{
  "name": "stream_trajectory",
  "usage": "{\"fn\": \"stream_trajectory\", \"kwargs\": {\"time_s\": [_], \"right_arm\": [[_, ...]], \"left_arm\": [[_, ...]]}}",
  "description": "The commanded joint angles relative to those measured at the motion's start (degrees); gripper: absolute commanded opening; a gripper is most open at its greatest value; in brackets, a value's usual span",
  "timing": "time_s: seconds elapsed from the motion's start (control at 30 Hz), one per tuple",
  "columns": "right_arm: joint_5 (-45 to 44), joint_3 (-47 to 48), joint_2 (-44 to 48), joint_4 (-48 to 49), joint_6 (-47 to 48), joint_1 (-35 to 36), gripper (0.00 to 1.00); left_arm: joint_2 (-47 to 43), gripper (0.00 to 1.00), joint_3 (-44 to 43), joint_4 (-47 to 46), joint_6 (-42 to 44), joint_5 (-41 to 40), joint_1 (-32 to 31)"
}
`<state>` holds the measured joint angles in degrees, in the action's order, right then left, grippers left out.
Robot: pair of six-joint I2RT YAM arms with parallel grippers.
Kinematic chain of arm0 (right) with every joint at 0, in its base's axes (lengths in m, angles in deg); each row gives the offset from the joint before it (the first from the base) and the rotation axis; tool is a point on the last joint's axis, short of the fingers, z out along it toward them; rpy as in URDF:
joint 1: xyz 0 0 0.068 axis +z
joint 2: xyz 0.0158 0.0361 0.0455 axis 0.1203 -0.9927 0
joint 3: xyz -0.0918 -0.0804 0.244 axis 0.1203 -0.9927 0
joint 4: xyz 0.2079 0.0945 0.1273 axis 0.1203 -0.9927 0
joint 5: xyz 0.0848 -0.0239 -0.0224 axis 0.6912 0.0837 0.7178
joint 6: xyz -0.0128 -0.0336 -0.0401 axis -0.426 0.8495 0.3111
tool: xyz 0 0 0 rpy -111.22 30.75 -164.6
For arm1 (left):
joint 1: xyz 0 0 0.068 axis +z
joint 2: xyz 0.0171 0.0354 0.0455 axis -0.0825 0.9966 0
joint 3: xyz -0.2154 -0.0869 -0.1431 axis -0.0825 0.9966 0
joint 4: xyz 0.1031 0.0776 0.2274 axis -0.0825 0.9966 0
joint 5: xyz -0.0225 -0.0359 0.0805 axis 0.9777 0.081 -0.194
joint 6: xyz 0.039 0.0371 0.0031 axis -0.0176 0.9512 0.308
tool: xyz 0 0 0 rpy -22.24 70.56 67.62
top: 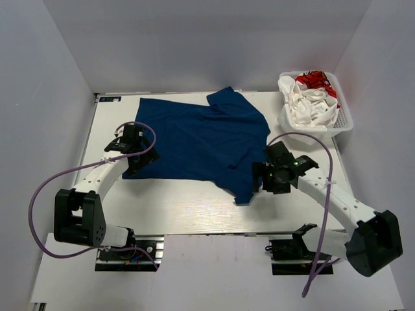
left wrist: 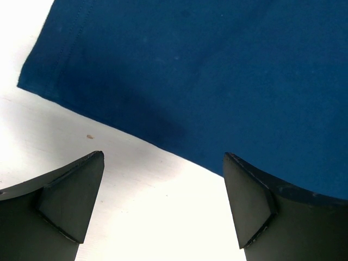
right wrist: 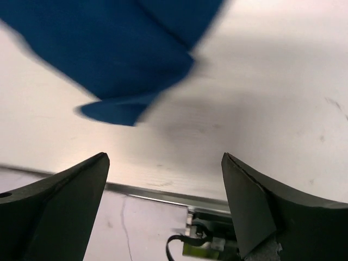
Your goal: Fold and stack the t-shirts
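The blue shirt [top: 198,139] is lying spread and unfolded on the white table [top: 194,214]. Its long axis is running side to side, from one arm toward the other. It is soft matte knit, mostly flat, with a stitched hem showing in the left wrist view and one sleeve poking out at its far edge.

The left gripper [left wrist: 163,163] is hovering at the shirt's near left corner, jaws spread wide and holding nothing; the hem is lying just ahead of its fingertips [left wrist: 81,185]. The right gripper [right wrist: 166,163] is hanging by the shirt's near right corner, also spread wide and empty, with a folded-under flap of cloth lying ahead and to its left, blurred in that view.

Each arm is nearest its own corner, so a two-handed pinch along the near edge looks likely.

Beyond the blue shirt's far right, white clothes and a red-and-black one are sitting crumpled in a mesh basket [top: 347,123].
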<state>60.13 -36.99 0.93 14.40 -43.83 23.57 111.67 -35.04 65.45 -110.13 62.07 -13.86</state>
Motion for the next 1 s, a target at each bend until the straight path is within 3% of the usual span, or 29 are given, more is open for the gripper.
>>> {"fn": "stream_trajectory", "kwargs": {"time_s": [0.0, 0.1, 0.17, 0.33, 0.5, 0.57, 0.6, 0.63, 0.67, 0.73, 0.77, 0.97], "right_arm": [[9.8, 3.4, 2.7, 5.6, 7.2, 0.8, 0.90], [17.6, 2.1, 1.5, 9.1, 12.4, 5.0, 0.90], [17.4, 1.3, 1.0, 11.7, 14.8, 10.7, 0.90], [-2.0, 0.6, -7.1, 12.0, 21.5, 18.8, 0.90], [-15.9, 1.7, -17.4, 8.1, 15.9, 20.9, 0.84], [-16.7, 2.7, -19.2, 7.3, 15.5, 20.8, 0.62], [-18.4, 3.2, -19.4, 7.2, 15.2, 20.9, 0.47], [-19.3, 5.2, -19.6, 7.1, 14.8, 20.7, 0.25], [-18.7, 5.4, -18.7, 10.6, 15.0, 20.7, 0.11], [-14.3, 6.8, -17.7, 13.6, 17.5, 20.3, 0.09], [-13.2, 7.4, -18.0, 15.8, 17.4, 20.1, 0.00], [-14.8, 21.6, -22.6, 20.9, 18.4, 15.7, 0.00]], "left_arm": [[-1.6, 1.00, -0.8, -1.3, -0.1, 1.6, 0.0], [-1.6, 1.00, -0.3, -1.8, 0.6, 3.4, -0.5], [-2.1, 1.00, 0.6, -1.8, 0.6, 4.1, -0.5], [-3.4, 1.00, 4.6, -3.6, 0.6, 9.0, -0.5], [-2.7, 1.00, 5.2, -4.8, 1.1, 11.4, -1.1], [-2.0, 1.00, 4.5, -4.8, 1.1, 11.4, -1.1], [-1.2, 1.00, 3.9, -4.8, 1.7, 11.4, -1.6], [-1.2, 1.00, 3.9, -4.8, 1.7, 11.4, -1.6], [-0.5, 1.00, 3.3, -4.8, 2.2, 11.4, -1.6], [0.3, 1.00, 2.7, -4.8, 2.2, 10.6, -1.6], [1.0, 1.00, 2.7, -4.3, 2.2, 9.7, -1.6], [4.0, 1.00, -1.6, -3.6, 2.9, 7.8, -1.6]]}}
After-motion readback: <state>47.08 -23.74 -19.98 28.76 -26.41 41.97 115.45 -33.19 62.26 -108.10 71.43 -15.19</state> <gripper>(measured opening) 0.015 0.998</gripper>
